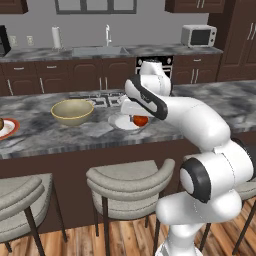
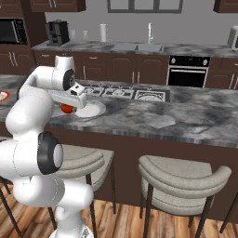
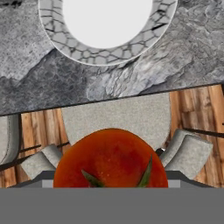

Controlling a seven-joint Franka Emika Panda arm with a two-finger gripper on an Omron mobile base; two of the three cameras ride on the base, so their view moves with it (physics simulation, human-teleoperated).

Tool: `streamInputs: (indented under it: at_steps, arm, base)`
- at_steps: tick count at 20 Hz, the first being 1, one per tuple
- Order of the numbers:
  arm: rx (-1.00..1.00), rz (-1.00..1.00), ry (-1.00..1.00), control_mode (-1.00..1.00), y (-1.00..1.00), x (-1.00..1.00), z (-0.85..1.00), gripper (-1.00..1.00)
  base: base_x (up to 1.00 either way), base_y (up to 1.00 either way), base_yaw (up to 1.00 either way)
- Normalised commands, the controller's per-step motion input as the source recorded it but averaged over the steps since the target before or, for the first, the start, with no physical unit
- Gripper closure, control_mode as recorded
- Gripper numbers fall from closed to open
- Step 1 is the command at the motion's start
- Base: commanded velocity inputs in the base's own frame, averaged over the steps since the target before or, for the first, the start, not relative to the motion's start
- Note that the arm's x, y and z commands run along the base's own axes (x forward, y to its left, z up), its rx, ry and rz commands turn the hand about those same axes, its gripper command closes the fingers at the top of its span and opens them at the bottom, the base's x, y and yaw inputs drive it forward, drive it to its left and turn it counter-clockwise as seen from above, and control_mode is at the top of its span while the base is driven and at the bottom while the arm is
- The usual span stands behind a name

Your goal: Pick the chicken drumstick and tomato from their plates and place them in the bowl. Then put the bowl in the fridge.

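The long grey marbled stone counter (image 1: 60, 136) crosses both base views, with a built-in cooktop partly hidden behind the white arm. Padded grey stools (image 1: 129, 186) stand in front of it on the wooden floor; in the hand view one stool seat shows below the counter edge.

The deep round tan bowl (image 1: 70, 118) stands upright on the counter, left of the arm in the left base view, and well apart from both plates. What it has inside cannot be seen from this angle.

The round white-grey plate with a cracked-pattern rim (image 3: 78, 55) lies flat on the counter near its front edge. In the hand view its white middle is bare, and its upper part is cut off by the picture border. In the left base view the hand covers a part of it.

The white plate with the broad red-orange rim (image 1: 10, 128) is at the far left border of the left base view, and more than half of it is cut off.

The gripper (image 1: 136, 116) hangs in front of the counter edge, short of the white-grey plate, and the jaws are clamped on the small glossy red-orange tomato (image 3: 111, 159), lifted off the plate. The tomato sits between both fingertips in the hand view, and its lower part is cut off there.

A small brownish lump (image 1: 1, 124) on the red-rimmed plate is perhaps the golden-brown chicken drumstick, but too little of it shows to be sure
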Motion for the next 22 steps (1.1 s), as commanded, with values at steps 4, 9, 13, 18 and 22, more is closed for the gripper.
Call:
streamInputs:
  at_steps: [4,9,13,18,22]
  arm:
    - [0.00,0.00,0.00,1.00,0.00,0.00,0.00,1.00]
    - [0.00,0.00,0.00,1.00,0.00,0.00,0.00,1.00]
    - [0.00,0.00,0.00,1.00,0.00,0.00,0.00,1.00]
    - [0.00,0.00,0.00,1.00,0.00,0.00,0.00,1.00]
    - [0.00,0.00,0.00,1.00,0.00,0.00,0.00,1.00]
  base:
    - [0.00,0.00,0.00]
    - [0.00,0.00,0.00]
    - [-0.06,0.02,0.00]
    - [-0.25,0.50,0.04]
    - [-0.08,0.67,0.00]
